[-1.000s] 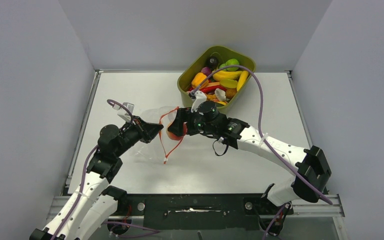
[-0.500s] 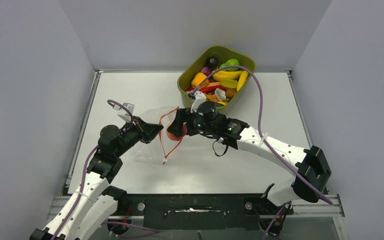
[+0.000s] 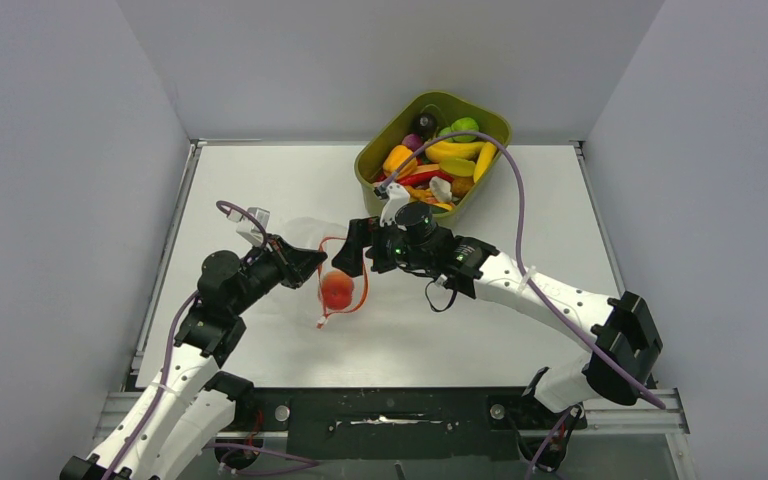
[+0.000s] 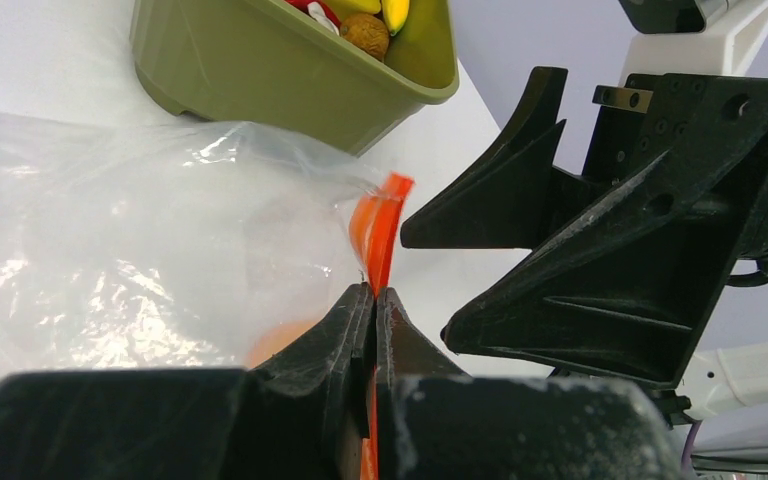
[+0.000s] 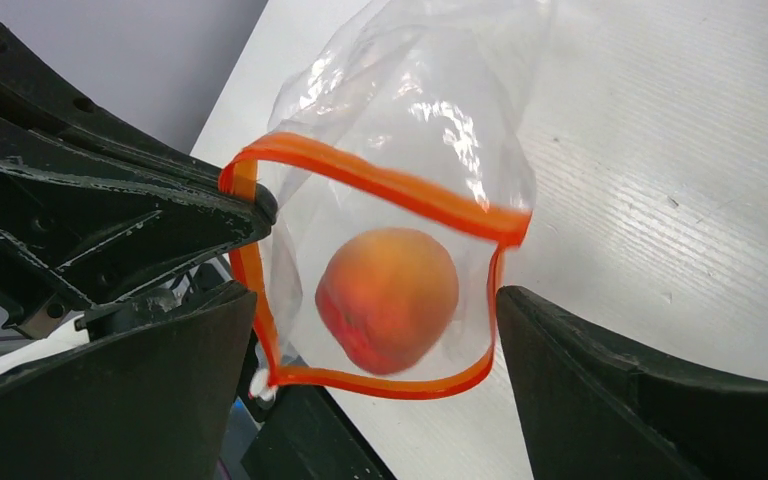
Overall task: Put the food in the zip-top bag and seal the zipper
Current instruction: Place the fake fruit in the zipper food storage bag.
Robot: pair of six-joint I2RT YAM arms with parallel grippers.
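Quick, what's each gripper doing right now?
Left gripper: closed, pinching the zipper of the zip-top bag.
Right gripper: jaws open, holding nothing.

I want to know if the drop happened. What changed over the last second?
The right pincer opened and let go of the peach, which fell from the mouth of the bag down inside it, toward the arms' bases in the top view. Unchanged: the left pincer is shut on the zipper, holding the mouth open, and the tub is at the back.
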